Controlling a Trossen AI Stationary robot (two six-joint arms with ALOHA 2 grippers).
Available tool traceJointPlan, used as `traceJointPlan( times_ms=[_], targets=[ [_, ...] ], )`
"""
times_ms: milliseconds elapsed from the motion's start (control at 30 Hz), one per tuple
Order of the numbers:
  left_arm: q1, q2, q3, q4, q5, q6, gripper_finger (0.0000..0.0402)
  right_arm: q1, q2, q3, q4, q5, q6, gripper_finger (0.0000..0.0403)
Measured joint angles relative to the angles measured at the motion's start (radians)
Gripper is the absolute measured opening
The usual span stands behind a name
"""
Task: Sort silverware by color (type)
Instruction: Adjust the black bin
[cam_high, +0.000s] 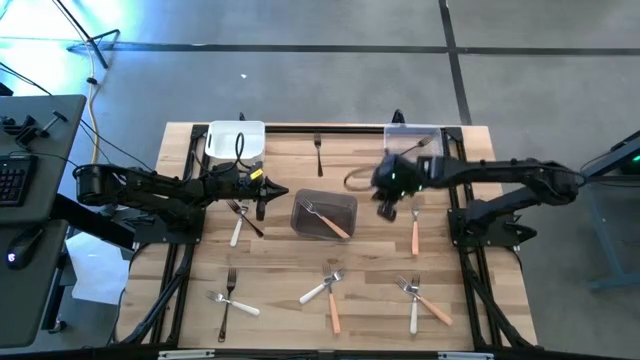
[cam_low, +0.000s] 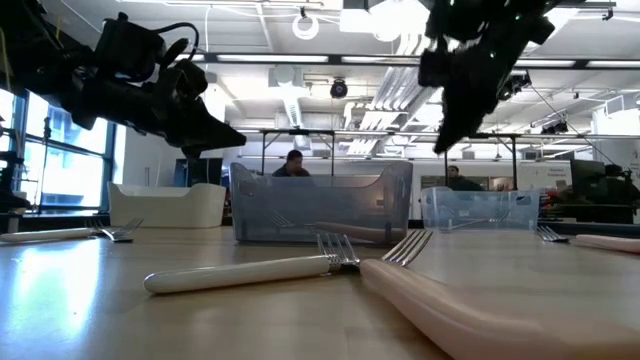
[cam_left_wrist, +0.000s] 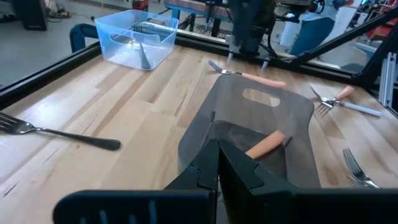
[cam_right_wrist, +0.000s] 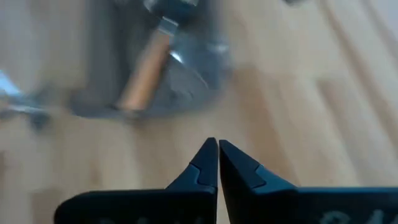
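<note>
The smoky grey translucent plastic tub (cam_high: 324, 215) at mid-table is taken as the landmark. One orange-handled metal fork (cam_high: 328, 221) is seen lying inside it, at a slant across the floor of the tub.

The left gripper (cam_high: 268, 193) is held just to the left of the tub, above the wood, with its fingers pressed together and nothing between them. Directly beneath and beside it, a white-handled fork and a black-handled fork (cam_high: 246, 217) lie crossed. The right gripper (cam_high: 387, 210) is moving just to the right of the tub, likewise pinched closed and empty. An orange-handled fork on the right (cam_high: 415, 236) lies near it on the table.

The other silverware is scattered on the near side of the tub: a crossed white and orange pair (cam_high: 329, 291), a second such pair (cam_high: 421, 299) farther right, and a white and black pair (cam_high: 228, 299) to the left. One black fork (cam_high: 318, 152) lies beyond the tub, between the white opaque tub (cam_high: 236, 140) and the clear plastic tub (cam_high: 414, 140), in which a dark fork can be made out.

Risks judged from this state:
- Crossed forks: a pinch on one handle is likely to drag or lift its partner, giving a mixed drop.
- Slim handles lying flat on wood: fingertips may skid off or scrape the table.
- Both grippers flank the same tub; simultaneous reaches over it could bring the arms into contact.
- The tub is light; a nudge could shift it.
</note>
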Motion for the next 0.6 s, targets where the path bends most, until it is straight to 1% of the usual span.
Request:
traceJointPlan(
  times_ms=[100,233,367,467,600],
  targets=[
    [0.0,0.0,0.0,-0.001,0.0,0.0,0.0,0.091,0.0,-0.022,0.094,0.064,0.062,0.0],
    [0.0,0.0,0.0,-0.009,0.0,0.0,0.0,0.136,0.019,-0.026,0.092,0.156,0.132,0.0],
    [0.001,0.0,0.0,-0.047,0.0,0.01,0.0,0.127,0.091,-0.026,0.09,0.168,0.138,0.0],
    [0.001,0.0,0.0,-0.084,-0.003,0.01,0.0,0.114,0.162,-0.026,0.097,0.147,0.129,0.0],
    [-0.001,0.0,0.0,-0.095,-0.005,-0.005,0.0,0.096,0.232,-0.027,0.169,0.127,0.123,0.0]
  ],
)
